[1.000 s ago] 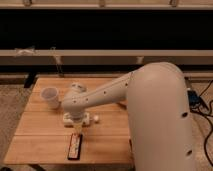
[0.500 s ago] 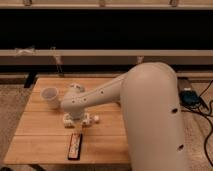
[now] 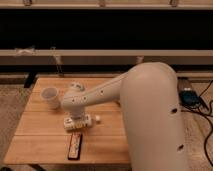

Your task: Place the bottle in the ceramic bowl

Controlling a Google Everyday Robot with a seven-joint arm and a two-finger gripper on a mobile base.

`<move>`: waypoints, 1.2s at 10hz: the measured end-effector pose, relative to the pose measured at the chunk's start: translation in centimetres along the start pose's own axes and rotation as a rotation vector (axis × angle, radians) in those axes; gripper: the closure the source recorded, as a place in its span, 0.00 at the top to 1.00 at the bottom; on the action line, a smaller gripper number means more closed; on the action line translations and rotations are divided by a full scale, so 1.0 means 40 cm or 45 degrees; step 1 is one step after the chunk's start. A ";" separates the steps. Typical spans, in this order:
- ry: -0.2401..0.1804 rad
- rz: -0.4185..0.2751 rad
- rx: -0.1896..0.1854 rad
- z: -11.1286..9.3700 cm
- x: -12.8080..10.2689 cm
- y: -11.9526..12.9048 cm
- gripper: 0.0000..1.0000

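Note:
The small white bottle (image 3: 80, 122) lies on its side on the wooden table (image 3: 45, 142), with its white cap (image 3: 98, 119) pointing right. My gripper (image 3: 75, 116) hangs from the white arm (image 3: 105, 97) and is down right at the bottle, covering part of it. The gripper is closed on the bottle. The orange-red ceramic bowl is not in view; the arm may hide it.
A white translucent cup (image 3: 49, 97) stands upright at the table's left, behind the gripper. A flat black remote-like bar (image 3: 75, 146) lies near the front edge, just in front of the bottle. The bulky arm covers the table's right half. Cables (image 3: 202, 107) lie on the floor at right.
The arm's big upper part has shifted a little to the left. The gripper has stayed over the bottle, and the bottle, cup and black bar have not moved.

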 end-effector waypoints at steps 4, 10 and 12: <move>-0.062 0.024 0.010 -0.176 0.082 -0.083 0.00; -0.097 0.184 0.001 -0.251 0.288 -0.350 0.00; -0.092 0.282 -0.011 -0.244 0.364 -0.445 0.00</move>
